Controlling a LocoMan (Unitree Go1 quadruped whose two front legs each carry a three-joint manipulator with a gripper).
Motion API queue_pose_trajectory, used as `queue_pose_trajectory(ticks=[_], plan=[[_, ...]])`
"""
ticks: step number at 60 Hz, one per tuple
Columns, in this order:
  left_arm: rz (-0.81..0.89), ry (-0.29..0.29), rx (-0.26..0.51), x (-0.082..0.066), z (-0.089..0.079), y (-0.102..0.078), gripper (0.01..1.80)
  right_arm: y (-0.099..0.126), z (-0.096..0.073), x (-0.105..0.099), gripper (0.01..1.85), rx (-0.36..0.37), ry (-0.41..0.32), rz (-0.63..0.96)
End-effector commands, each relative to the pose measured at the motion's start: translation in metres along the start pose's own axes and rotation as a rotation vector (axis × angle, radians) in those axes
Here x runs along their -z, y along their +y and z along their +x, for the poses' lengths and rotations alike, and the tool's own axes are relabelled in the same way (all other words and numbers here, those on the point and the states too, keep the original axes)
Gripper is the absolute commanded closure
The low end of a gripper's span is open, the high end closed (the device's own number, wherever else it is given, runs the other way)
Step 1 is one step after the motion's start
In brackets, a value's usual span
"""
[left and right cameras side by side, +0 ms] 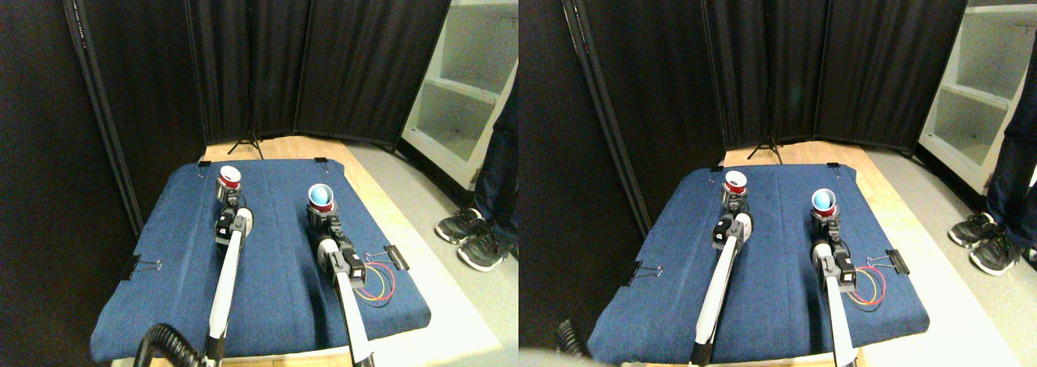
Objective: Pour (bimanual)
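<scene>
Two red cups stand on the blue cloth (275, 262). The left cup (230, 177) has a white inside and sits at the tip of my left gripper (228, 194), whose dark fingers wrap its lower part. The right cup (321, 197) holds something light blue and sits at the tip of my right gripper (322, 214), which closes round its base. Both cups are upright, several cup-widths apart across the cloth.
Binder clips (142, 266) (397, 258) pin the cloth to a wooden table. Loose coloured wires (377, 286) lie near the right arm. Black curtains back the scene. A person's legs and shoes (474, 233) stand at the right by a white shelf (466, 83).
</scene>
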Motion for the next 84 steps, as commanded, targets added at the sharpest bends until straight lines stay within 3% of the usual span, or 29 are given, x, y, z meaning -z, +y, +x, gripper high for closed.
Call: queue_pose_trajectory(ticks=[1,7,32,67,84], plan=[[-0.024,0.060,0.061,0.004,-0.014,-0.028,1.48,0.025,-0.002,-0.004,1.53,-0.068,0.003,-0.011],[-0.013,0.137,0.057,0.008,-0.020,-0.035,1.48,0.036,-0.002,-0.002,1.53,-0.067,0.017,-0.018],[-0.002,0.204,0.040,0.021,-0.039,-0.050,1.48,0.073,-0.005,0.008,1.53,-0.106,0.064,-0.073],[-0.015,0.253,0.030,0.024,-0.059,-0.050,1.48,0.098,0.013,0.028,1.53,-0.112,0.147,-0.145],[-0.025,0.253,0.029,0.028,-0.059,-0.049,1.48,0.108,0.020,0.037,1.53,-0.102,0.180,-0.205]])
